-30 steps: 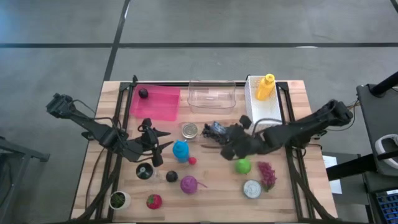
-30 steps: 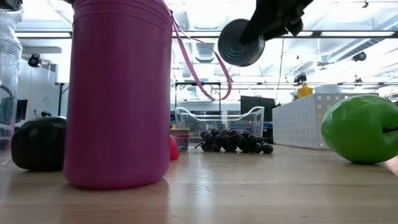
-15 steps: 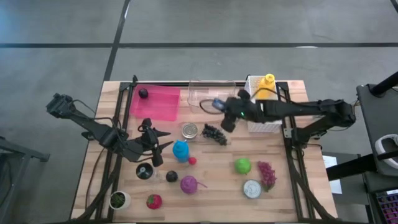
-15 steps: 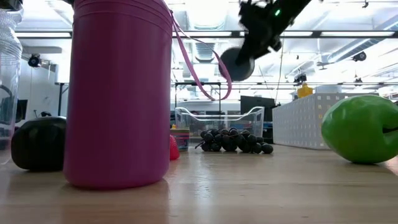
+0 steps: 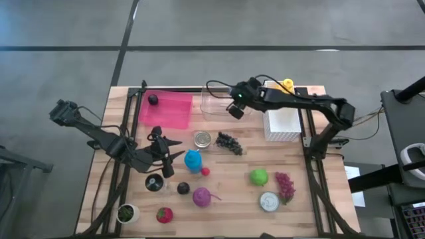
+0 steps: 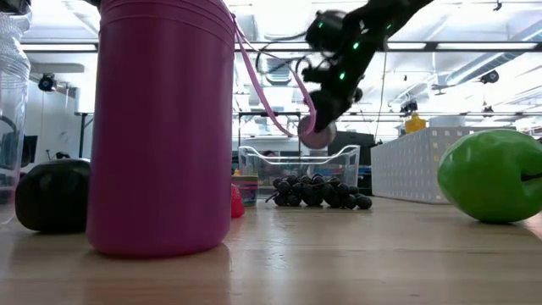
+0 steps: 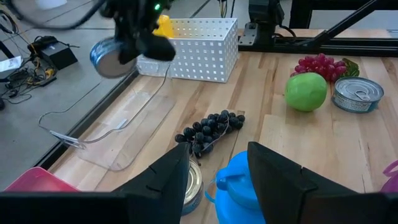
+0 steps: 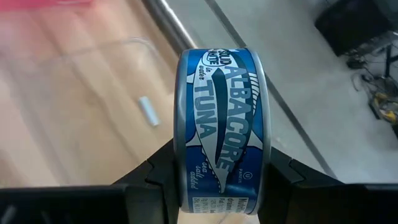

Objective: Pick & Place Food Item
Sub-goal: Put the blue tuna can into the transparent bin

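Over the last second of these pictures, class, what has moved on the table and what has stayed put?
The right pincer, shut on the tuna can, swung from above the table's middle near the black grapes back to over the clear container at the far edge. Nothing was let go. The left pincer kept its place by the blue cup; the green apple and the other items did not move.

Blue tuna can [image 8: 221, 127] sits clamped between the jaws, standing on its edge, label facing out with "ALBACORE TUNA" readable. Beyond the jaws, a clear plastic container [image 8: 106, 93] lies on the wooden desk [image 8: 43, 124]. Off to the can's far side, grey floor [image 8: 298, 81] with dark cables [image 8: 373, 74].
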`<state>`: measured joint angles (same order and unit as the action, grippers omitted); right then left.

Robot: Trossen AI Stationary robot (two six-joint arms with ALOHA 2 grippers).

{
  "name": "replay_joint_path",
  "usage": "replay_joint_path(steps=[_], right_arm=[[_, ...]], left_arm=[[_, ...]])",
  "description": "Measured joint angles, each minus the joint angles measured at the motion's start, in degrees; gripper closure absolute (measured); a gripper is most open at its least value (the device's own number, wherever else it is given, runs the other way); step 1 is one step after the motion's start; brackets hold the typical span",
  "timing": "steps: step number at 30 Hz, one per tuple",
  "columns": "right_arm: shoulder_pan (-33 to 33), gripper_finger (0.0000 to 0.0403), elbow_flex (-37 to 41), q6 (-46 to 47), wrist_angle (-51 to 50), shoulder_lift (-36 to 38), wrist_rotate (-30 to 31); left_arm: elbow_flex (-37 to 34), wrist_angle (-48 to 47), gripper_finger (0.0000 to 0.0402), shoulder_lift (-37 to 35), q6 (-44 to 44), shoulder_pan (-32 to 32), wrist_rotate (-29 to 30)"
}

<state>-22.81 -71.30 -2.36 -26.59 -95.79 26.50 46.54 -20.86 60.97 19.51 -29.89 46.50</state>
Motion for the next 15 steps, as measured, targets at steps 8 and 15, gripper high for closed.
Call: replay_joint_path(steps=[8, 15], right_arm=[[-0.4, 0.0263, -4.8, 0.1, -2.6, -9.1, 3.0], [-0.5, 0.0267, -5.4, 1.6, -5.9, -12.4, 7.1]], left_arm=[[0.0, 0.0, 0.0232, 0.0, 0.0, 0.0, 0.0], [0.0, -0.1, 0.0231, 0.0, 0.0, 0.0, 0.0]])
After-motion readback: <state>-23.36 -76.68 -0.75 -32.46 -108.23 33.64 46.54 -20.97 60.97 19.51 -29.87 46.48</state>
